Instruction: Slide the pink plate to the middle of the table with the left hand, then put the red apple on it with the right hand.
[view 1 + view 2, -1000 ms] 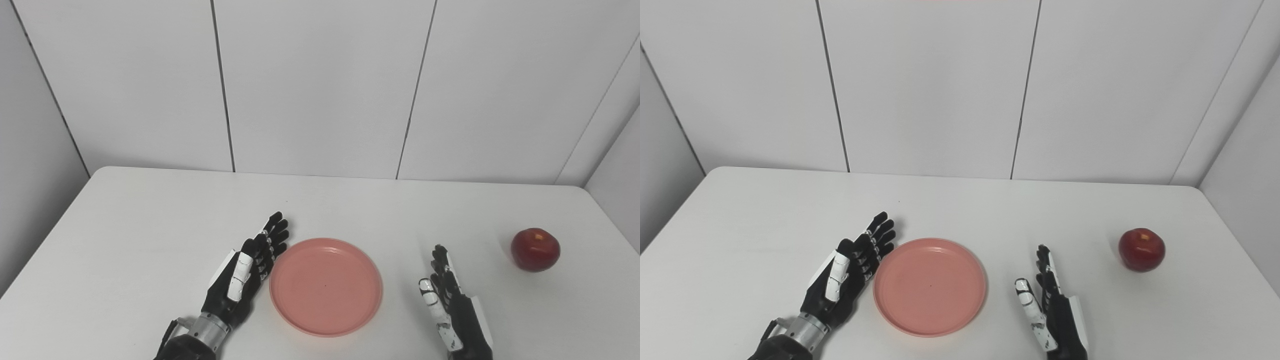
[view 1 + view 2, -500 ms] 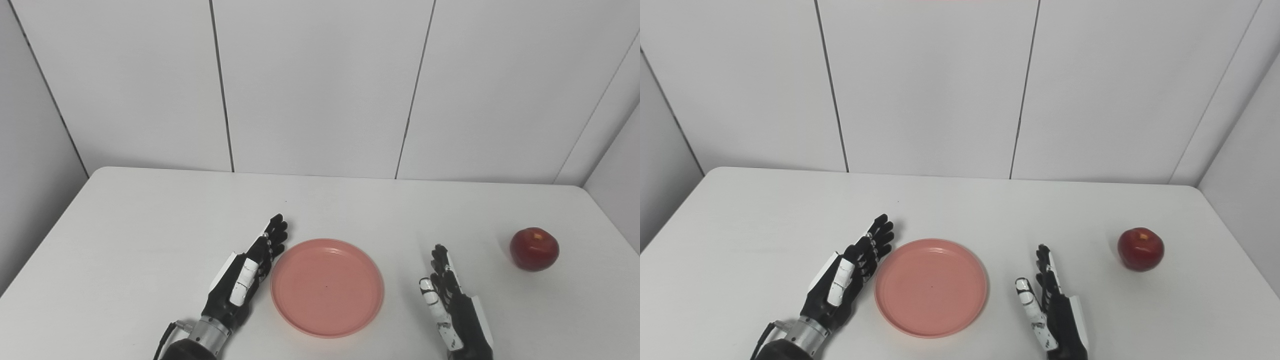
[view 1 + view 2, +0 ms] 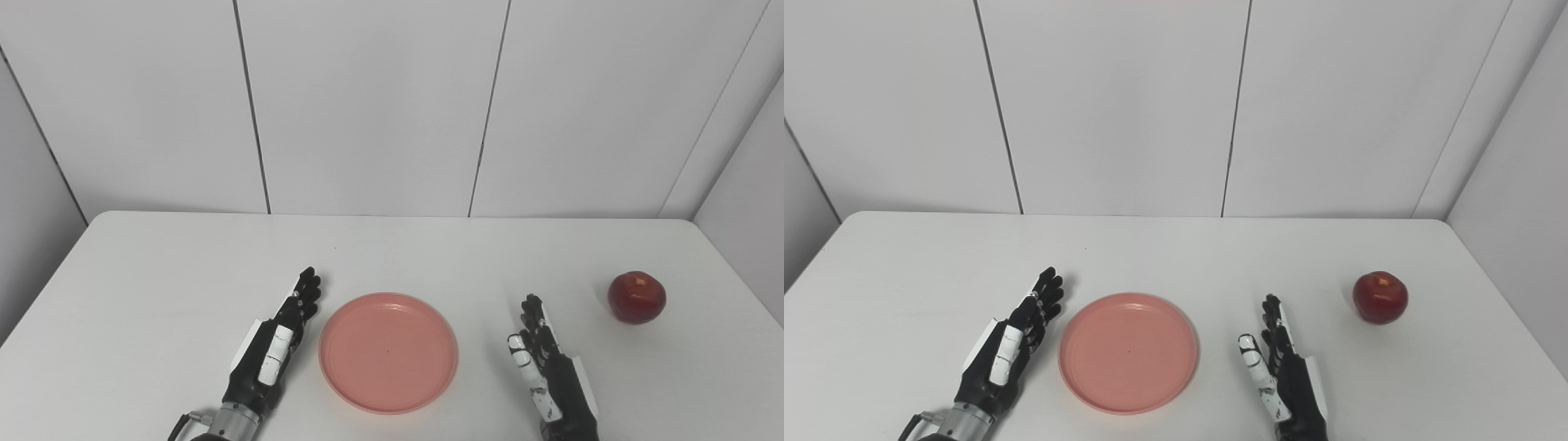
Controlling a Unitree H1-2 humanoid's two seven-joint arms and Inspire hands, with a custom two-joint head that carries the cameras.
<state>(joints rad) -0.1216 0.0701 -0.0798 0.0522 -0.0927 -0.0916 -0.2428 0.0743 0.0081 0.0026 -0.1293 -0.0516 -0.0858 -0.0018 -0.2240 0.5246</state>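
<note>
**Pink plate sitting between two open hands, apple waiting at the right**

The pink plate [image 3: 388,351] is lying flat on the white counter [image 3: 153,275], toward the near edge and roughly midway across. It is a round, shallow dish with a low raised rim, a plain salmon-pink colour all over, and nothing is resting in it.

The left hand [image 3: 269,349] is lying just beside the plate's left rim, with a narrow strip of counter showing between them. It is reaching away from the near edge and leaning a little to the right, fingers stretched out straight and close together, thumb along the side, holding nothing. Its silver wrist is entering at the bottom edge.

The right hand [image 3: 548,367] is resting on the counter to the right of the plate, a clear gap apart from the rim. It is standing on its edge with the palm facing left toward the plate, fingers extended toward the far side, wide and empty.

The red apple [image 3: 637,297] is sitting upright farther right and slightly farther back, well apart from the right hand and near the counter's right edge. It is dark red and glossy, with a small yellowish patch around the stem hollow on top.
</note>
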